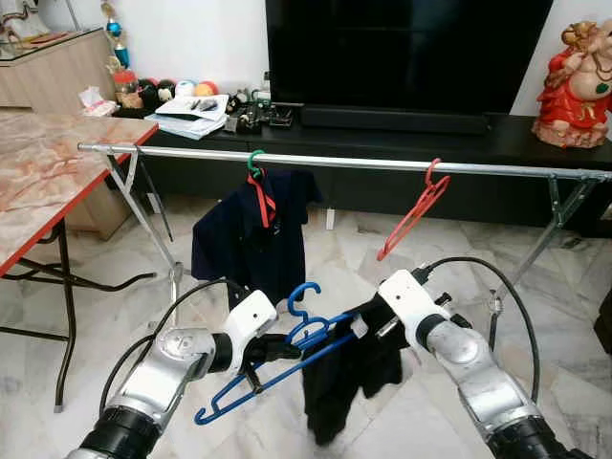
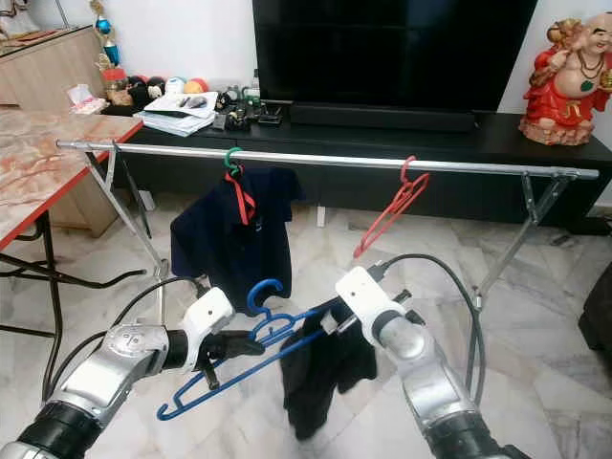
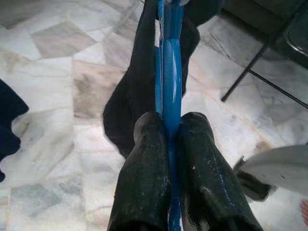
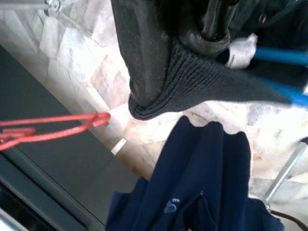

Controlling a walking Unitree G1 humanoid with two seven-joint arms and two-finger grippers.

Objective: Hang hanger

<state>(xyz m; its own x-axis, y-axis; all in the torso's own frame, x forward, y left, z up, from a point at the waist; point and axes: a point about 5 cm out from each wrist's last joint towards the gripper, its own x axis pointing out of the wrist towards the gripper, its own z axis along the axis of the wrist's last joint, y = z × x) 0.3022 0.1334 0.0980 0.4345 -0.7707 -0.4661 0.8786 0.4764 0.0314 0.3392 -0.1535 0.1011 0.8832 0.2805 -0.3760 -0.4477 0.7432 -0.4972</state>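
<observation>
Left gripper [image 3: 171,132]: its 2 black fingers [image 3: 144,173] are closed on a blue hanger [image 3: 171,62], one finger pressed to each side of the bar. The hanger runs straight away from the fingertips and carries a black garment [image 3: 137,91], which drapes on both sides of the bar and hangs over the marble floor [image 3: 57,86]. A dark blue cloth edge [image 3: 8,122] enters at one border of the frame. Thin dark metal legs [image 3: 250,72] cross the floor on the opposite side. A white rounded robot part [image 3: 279,166] with a dark end sits near the fingers.
</observation>
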